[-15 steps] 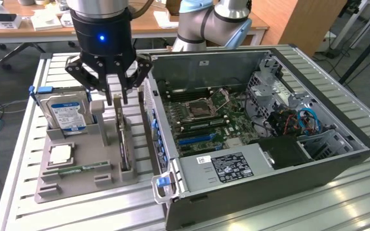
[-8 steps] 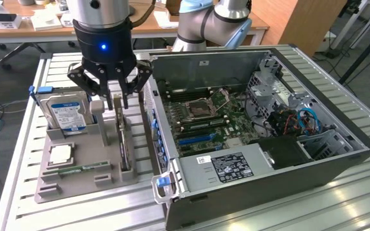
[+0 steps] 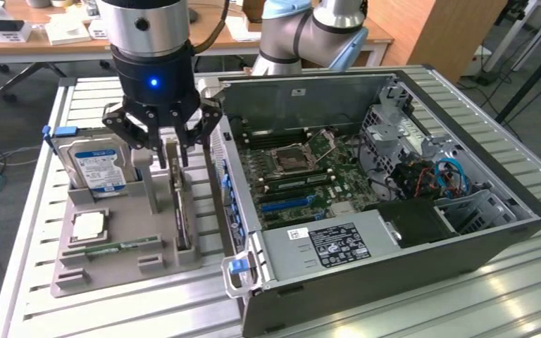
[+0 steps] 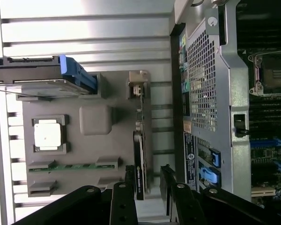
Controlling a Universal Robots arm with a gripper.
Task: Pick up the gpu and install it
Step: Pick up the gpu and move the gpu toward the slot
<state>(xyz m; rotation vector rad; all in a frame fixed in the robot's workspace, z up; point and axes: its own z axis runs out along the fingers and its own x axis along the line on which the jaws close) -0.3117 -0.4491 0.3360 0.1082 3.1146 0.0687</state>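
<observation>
gpu (image 3: pixel 183 218) thin dark flat card, standing on its long edge in a slot of the grey holder tray (image 3: pixel 101 271), just beside the open computer case (image 3: pixel 393 282), not installed

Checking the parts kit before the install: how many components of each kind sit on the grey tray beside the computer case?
gpu: 1
hard drive: 1
processor chip: 1
memory stick: 1
Total: 4
</observation>
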